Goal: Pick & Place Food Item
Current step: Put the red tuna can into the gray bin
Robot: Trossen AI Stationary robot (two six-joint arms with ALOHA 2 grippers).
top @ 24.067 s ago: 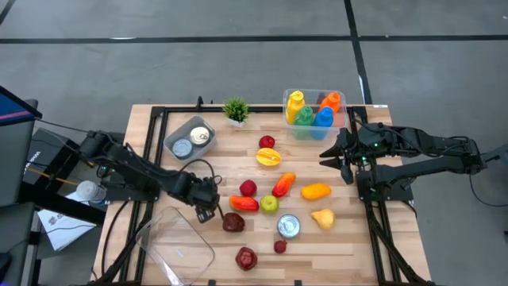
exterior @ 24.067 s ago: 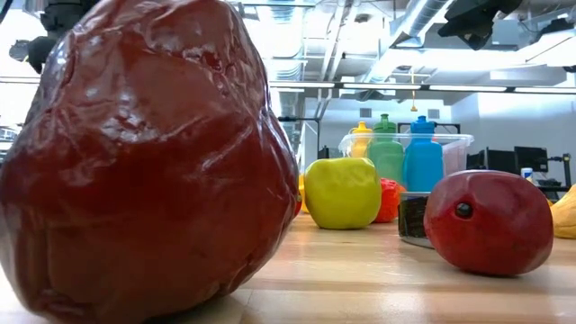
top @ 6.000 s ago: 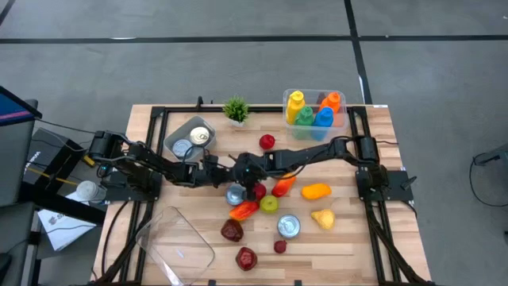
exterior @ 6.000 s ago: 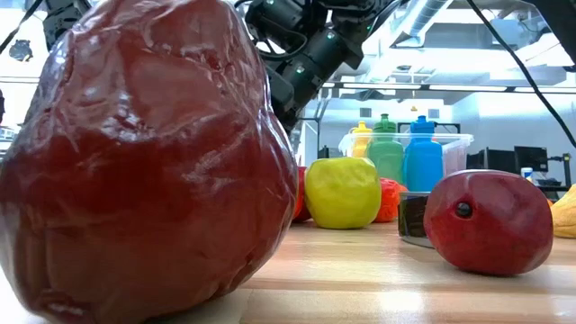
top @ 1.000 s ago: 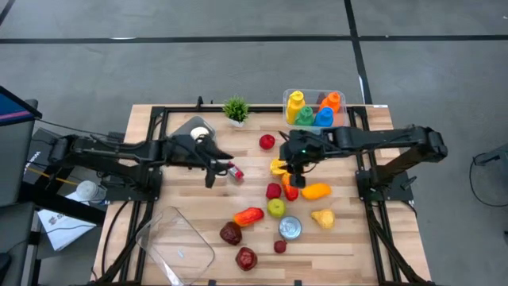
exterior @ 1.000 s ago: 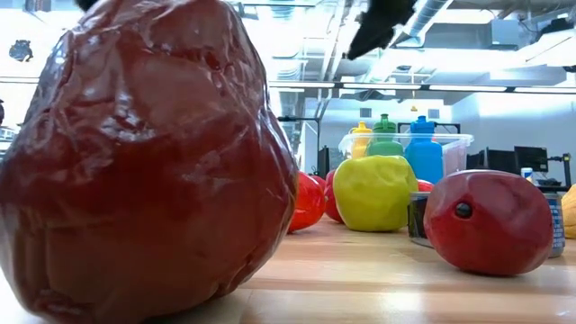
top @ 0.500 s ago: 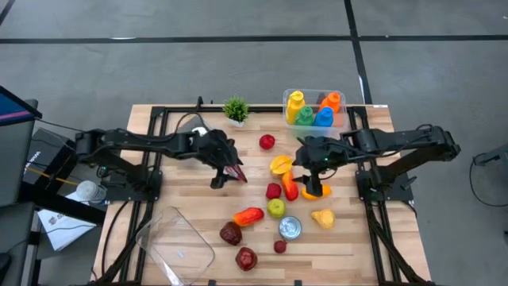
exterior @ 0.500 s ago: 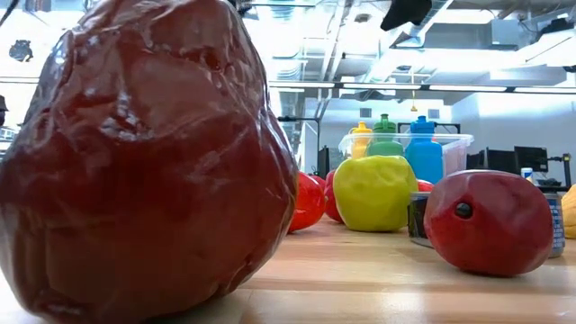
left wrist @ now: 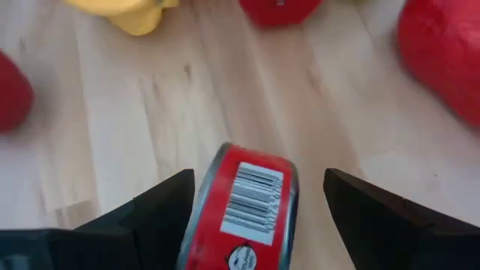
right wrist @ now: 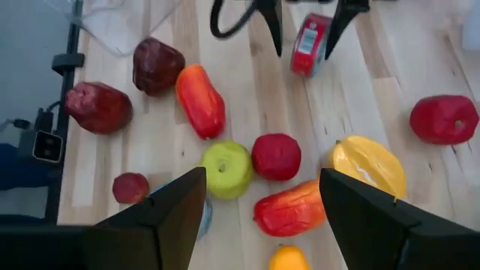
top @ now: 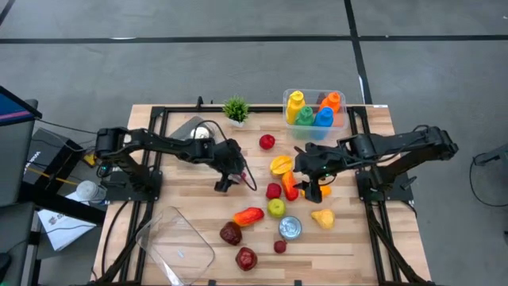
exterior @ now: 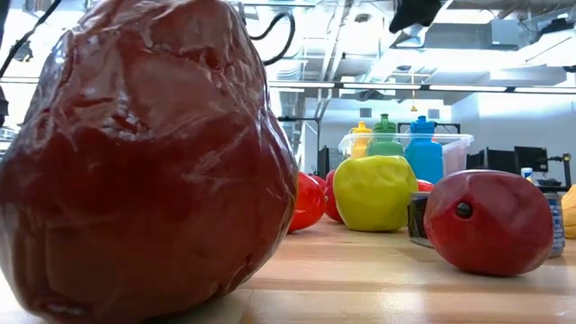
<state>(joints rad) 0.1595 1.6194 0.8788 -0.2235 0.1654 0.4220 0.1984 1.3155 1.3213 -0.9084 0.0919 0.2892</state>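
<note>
While left arm (top: 171,144) stretches mid-table, jaws spread round red can (left wrist: 240,204), right arm (top: 381,147) jaws spread.

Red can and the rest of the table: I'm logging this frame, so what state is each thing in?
Red can: on its side on the wood, between the left fingers, ungripped.
Left gripper: open.
Right gripper: open, empty, above the fruit.
Bottle bin: holding upright bottles.
Silver can: upright.
Clear lid: lying at the table's front-left corner.
</note>
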